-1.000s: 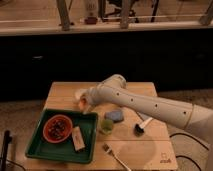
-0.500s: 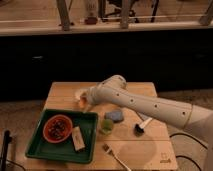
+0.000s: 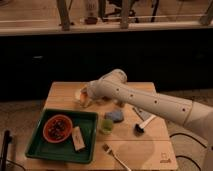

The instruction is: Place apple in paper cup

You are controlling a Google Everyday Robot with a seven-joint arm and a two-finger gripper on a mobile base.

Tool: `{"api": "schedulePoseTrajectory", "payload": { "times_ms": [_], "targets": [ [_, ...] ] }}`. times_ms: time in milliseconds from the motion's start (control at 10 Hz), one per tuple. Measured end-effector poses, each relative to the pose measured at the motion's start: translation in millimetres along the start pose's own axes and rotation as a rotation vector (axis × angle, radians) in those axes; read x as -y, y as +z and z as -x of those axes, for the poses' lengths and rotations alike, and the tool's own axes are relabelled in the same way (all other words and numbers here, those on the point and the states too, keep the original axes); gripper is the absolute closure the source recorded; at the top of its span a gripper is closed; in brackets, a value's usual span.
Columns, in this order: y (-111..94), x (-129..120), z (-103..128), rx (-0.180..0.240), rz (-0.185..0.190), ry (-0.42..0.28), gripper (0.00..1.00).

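The arm had moved up a little since the earlier frame: it stayed stretched from the right edge across the table [image 3: 60,92], its white forearm rising leftward to a rounded joint, then bending down toward the far left part of the tabletop. The gripper [image 3: 86,95] was well above the table there, closed, mostly hidden behind that joint (whether it held anything could not be told). Right at it showed an orange patch, apparently part of the gripper [image 3: 83,100], touching or just beside a pale shape that seemed to be the paper cup [image 3: 79,93]. Nearer, on the left, a green tray [image 3: 37,150] held a red bowl [image 3: 58,127]. A green cup [image 3: 106,125] stood just right of the tray, below the forearm.
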Motion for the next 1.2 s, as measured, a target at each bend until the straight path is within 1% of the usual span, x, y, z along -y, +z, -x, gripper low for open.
{"api": "schedulePoseTrajectory", "payload": {
  "times_ms": [200,500,800,1000,1200],
  "targets": [
    [0.6,16.0,2.3,0.006,-0.022,-0.023,0.96],
    [8.8,31.8,7.3,0.022,-0.038,-0.055,0.96],
    [21.8,43.4,13.2,0.036,-0.038,-0.079,0.96],
    [30.6,50.2,11.5,0.04,-0.034,-0.086,0.96],
    [33.7,52.9,8.9,0.04,-0.032,-0.082,0.96]
  ]
}}
